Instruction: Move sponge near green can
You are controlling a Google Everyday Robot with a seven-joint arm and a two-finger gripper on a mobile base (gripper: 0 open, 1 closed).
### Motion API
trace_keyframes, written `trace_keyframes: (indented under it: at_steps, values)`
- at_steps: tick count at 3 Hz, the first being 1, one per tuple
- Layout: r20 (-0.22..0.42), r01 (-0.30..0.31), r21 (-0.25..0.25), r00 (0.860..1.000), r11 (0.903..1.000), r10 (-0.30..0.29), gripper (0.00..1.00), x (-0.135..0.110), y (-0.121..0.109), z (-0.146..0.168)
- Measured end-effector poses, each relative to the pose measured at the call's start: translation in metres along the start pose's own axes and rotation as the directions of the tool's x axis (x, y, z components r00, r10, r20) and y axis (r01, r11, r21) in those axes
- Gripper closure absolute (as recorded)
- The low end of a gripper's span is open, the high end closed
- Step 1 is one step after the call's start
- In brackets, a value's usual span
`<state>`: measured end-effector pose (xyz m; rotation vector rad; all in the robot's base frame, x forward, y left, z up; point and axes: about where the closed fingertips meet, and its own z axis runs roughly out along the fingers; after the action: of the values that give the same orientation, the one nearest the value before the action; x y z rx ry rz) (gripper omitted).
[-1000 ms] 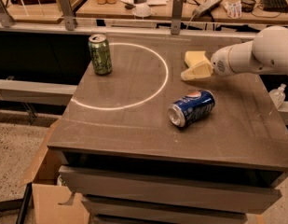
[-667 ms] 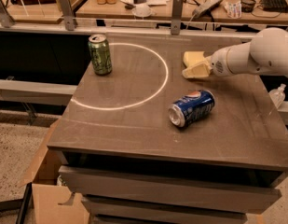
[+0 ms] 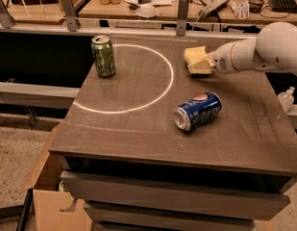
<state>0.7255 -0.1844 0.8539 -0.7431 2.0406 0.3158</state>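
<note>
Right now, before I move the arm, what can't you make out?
Camera view:
- sponge, back right: its arm-side end is hidden by the pincer at it; touching the table or not, unclear.
- arm: cut off by the right edge.
- green can: label print too small.

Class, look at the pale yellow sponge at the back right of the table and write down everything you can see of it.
The pale yellow foam sponge block looks thick and soft, with curved sides and a shaded underside. It sits tilted at the back right of the dark brown tabletop, just outside the white painted circle. Its right end meets the claw at the tip of the white robot arm. Whether it touches the table cannot be told. The green drink can stands far to its left.
</note>
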Motion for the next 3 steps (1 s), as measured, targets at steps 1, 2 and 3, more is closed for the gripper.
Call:
trace_keyframes:
  at_steps: [1, 2, 3]
  values:
    - [0.068, 0.062, -0.107, 0.996, 0.9924, -0.055, 1.0, -0.035, 0.026, -0.008]
    - [0.115, 0.138, -0.261, 0.987, 0.9555, -0.111, 1.0, -0.063, 0.064, -0.015]
    - [0.137, 0.202, -0.42, 0.978, 0.8848, -0.158, 1.0, -0.076, 0.107, -0.024]
